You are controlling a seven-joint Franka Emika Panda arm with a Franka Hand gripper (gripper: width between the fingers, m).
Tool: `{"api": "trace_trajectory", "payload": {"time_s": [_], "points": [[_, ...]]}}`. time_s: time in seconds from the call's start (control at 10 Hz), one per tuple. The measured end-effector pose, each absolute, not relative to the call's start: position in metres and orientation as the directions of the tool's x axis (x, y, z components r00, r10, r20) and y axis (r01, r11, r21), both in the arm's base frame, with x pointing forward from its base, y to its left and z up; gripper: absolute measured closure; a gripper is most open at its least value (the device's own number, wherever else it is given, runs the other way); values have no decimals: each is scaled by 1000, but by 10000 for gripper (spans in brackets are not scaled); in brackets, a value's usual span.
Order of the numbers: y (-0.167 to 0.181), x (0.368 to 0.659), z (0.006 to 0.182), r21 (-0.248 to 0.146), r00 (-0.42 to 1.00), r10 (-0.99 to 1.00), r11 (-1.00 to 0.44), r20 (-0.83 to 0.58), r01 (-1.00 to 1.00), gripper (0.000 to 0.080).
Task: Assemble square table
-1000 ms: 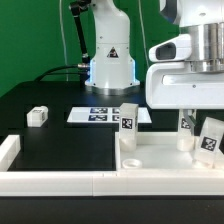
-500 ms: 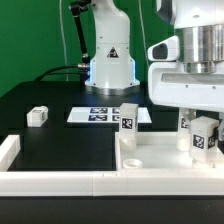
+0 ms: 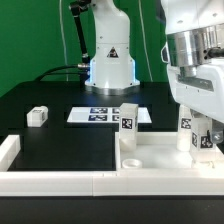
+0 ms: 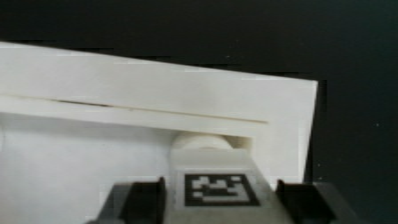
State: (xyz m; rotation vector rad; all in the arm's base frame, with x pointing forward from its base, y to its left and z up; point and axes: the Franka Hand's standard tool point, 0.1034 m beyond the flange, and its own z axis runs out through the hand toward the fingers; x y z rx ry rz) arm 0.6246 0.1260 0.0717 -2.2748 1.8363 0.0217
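Observation:
The square table's top (image 3: 160, 155) lies rim up at the exterior view's right, and it fills part of the wrist view (image 4: 143, 100). Two tagged white legs stand on it, one at the far left corner (image 3: 129, 118) and one further right (image 3: 186, 124). My gripper (image 3: 203, 150) is shut on a third leg (image 3: 205, 141) and holds it upright over the top's right side. In the wrist view this leg (image 4: 217, 160) sits between my fingers (image 4: 135, 202), my gripper (image 4: 221, 203) is over the slab, and a round socket (image 4: 210, 143) is just beyond the leg's end. A small white leg (image 3: 37, 116) lies at the left.
The marker board (image 3: 100, 115) lies behind the tabletop. The white border rail (image 3: 50, 181) runs along the front and up the left side. The robot base (image 3: 110, 60) stands at the back.
My gripper has turned and shifted a little left. The held leg went from tilted to upright, closer to the tabletop.

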Motion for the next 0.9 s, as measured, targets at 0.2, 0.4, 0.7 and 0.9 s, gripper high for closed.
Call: {"api": "trace_trajectory", "payload": {"time_s": [0.2,0.4,0.7,0.9], "points": [[129,624,74,-183,475,-877,-455,-77,-871,279],[129,625,74,-187,697,-717,-687,18,-702,191],[125,625,73,-164,865,-496,-861,69,-481,152],[123,632,78,-63,988,-49,-997,144,-40,151]]}}
